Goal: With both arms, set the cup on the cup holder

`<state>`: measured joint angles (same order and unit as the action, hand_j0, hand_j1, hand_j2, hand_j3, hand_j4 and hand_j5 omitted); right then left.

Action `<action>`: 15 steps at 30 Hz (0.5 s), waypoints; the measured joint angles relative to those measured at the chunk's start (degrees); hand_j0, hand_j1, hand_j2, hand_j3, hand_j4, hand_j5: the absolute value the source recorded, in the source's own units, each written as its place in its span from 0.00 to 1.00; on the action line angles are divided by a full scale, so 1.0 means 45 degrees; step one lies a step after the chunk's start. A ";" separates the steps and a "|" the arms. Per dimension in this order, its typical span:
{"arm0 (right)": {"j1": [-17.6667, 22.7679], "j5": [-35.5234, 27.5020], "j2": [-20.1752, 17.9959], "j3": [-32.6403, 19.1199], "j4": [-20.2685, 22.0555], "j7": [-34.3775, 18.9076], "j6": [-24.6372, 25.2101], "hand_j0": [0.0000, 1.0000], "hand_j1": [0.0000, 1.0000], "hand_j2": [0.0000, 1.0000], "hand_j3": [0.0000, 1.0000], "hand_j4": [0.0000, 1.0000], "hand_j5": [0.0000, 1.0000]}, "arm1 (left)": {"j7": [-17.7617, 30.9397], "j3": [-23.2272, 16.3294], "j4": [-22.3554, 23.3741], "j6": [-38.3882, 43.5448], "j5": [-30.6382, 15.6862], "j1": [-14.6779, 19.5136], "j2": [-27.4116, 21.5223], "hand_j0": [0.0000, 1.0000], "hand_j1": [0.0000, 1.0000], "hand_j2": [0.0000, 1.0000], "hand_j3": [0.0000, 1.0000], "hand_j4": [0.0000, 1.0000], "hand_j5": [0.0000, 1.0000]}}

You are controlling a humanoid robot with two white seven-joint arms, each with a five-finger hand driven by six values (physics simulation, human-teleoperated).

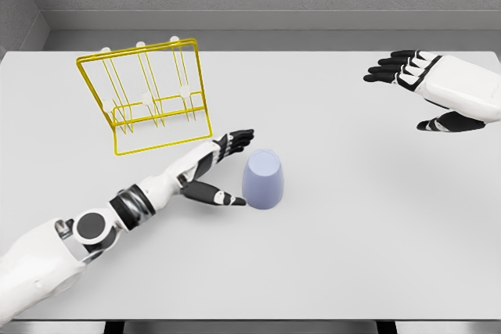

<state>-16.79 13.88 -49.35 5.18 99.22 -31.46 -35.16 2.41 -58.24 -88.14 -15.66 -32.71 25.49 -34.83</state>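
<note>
Standing upside down mid-worktop, the pale lavender plastic cup (263,181) sat just beside the spread, empty left hand (218,168). The right hand (427,84) hovered wide, holding nothing, near the right edge. A one-sided nudge could probably topple the cup before reaching the yellow wire cup holder (149,95).

Bright, even render; soft faint shadows, light perhaps from overhead, no blur.

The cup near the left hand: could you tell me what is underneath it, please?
The cup stands directly on the bare white table. Whatever lies beneath or inside it is hidden.
</note>
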 measured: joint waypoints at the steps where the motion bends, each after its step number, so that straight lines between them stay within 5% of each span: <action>1: 0.0000 -0.0004 0.0000 0.0001 0.0000 0.0002 0.0000 1.00 1.00 1.00 1.00 1.00 1.00 | 0.0000 -0.0024 0.0026 0.0056 0.0012 0.0039 0.0070 1.00 1.00 1.00 1.00 1.00 1.00; 15: 0.0059 -0.0007 -0.0016 -0.0017 0.0000 0.0011 0.0000 1.00 1.00 1.00 1.00 1.00 1.00 | -0.0004 -0.0129 0.0086 0.0217 0.0137 0.0078 0.0389 1.00 1.00 1.00 1.00 1.00 1.00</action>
<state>-16.52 13.85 -49.42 5.11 99.22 -31.41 -35.16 2.39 -58.82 -87.75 -14.68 -32.10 25.84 -33.08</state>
